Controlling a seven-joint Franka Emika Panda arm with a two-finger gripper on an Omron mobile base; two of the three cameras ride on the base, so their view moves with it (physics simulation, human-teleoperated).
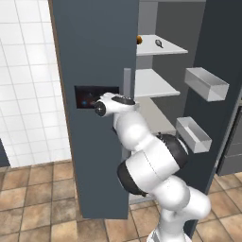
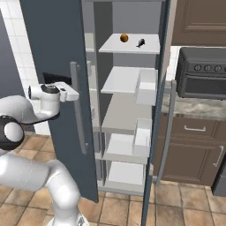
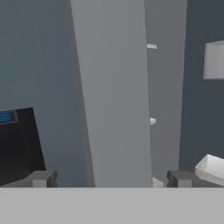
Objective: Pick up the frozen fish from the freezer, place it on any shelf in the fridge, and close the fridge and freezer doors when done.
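Left base view: the arm rises from the lower right and its upper links cover the bottom of the open compartment, so the lower shelves are hidden. The hand reaches the edge of the door with the black panel (image 1: 96, 96); the fingertips themselves cannot be made out here. That slate-blue door (image 1: 90, 56) stands between the arm and the tiled wall and cuts off the left side of the top shelf (image 1: 160, 46), where the orange-brown ball (image 1: 139, 39) peeks from behind the door edge. The frozen fish (image 1: 159, 43) lies on that top shelf, small and dark, well apart from the hand. The other door (image 1: 222, 42) is swung open at right, with two grey bins (image 1: 206, 83) on its inner face.

Right base view: the fish (image 2: 141, 43) sits on the uppermost slab just beside the ball (image 2: 124, 38), with bare shelf around both. The gripper (image 2: 75, 94) is close to the vertical bar handle (image 2: 78, 108) of the near door; whether it touches is unclear. An oven (image 2: 202, 73) and brown cabinets (image 2: 194, 145) stand to the right.

Hand view: the two fingertips (image 3: 40, 178) stand wide apart, released, with nothing between them. The wide pale grey band (image 3: 116, 92) fills the gap ahead, the dark panel (image 3: 17, 144) at left cut off by the frame.
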